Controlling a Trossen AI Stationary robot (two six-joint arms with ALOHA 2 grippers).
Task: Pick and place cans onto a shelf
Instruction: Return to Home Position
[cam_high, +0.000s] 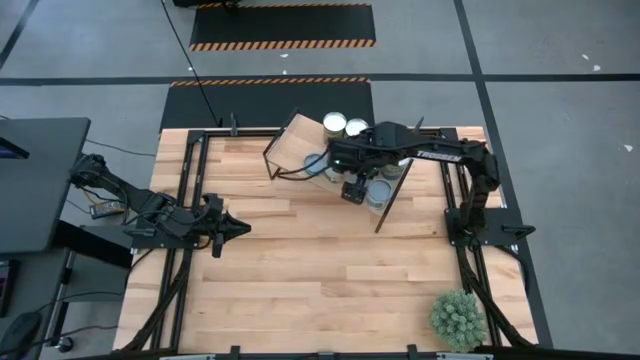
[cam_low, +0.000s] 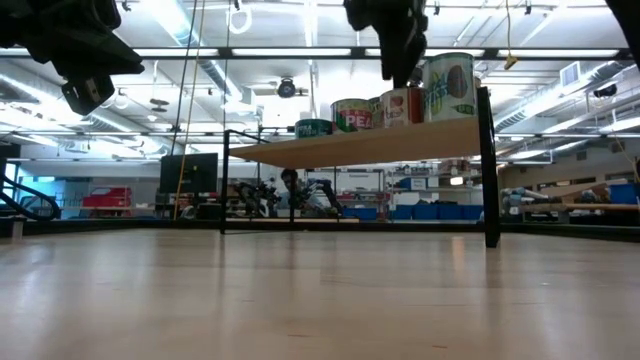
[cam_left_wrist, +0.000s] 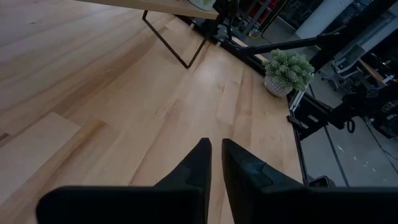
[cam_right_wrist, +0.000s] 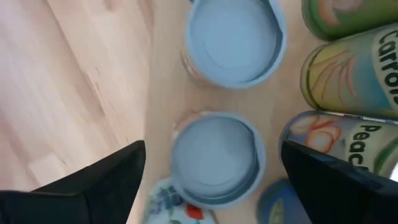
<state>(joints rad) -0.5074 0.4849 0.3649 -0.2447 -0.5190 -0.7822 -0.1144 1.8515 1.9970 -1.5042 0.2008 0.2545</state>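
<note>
My right gripper (cam_right_wrist: 212, 146) hangs directly above the shelf (cam_high: 295, 145), pointing down, fingers spread wide and gripping nothing. Below it, between the fingers, stands a blue-grey-topped can (cam_right_wrist: 214, 158); a second one (cam_right_wrist: 235, 37) stands just beside it, with labelled cans (cam_right_wrist: 348, 74) close alongside. All cans in view stand upright on the shelf, grouped toward the end under my right arm; the other end of the board is bare. My left gripper (cam_left_wrist: 216, 144) waits well above the tabletop (cam_high: 300, 270) at its left side, well apart from the shelf, fingers almost together with a narrow slit between them, empty.
</note>
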